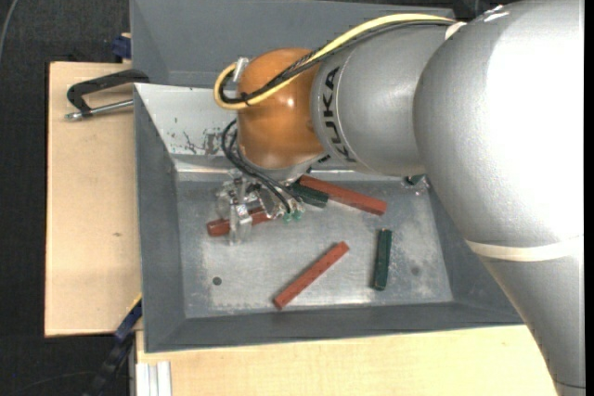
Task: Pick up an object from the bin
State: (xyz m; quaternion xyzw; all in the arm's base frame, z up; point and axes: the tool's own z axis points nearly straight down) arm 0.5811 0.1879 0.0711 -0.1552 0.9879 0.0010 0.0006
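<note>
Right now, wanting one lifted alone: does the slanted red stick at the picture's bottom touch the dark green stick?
Apart. The camera view shows bare bin floor between the red stick and the dark green stick.

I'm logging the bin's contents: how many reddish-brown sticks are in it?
3. One stick lies toward the view's bottom, a second stick beside the orange wrist, a third stick beneath the gripper. The arm may hide more.
</note>
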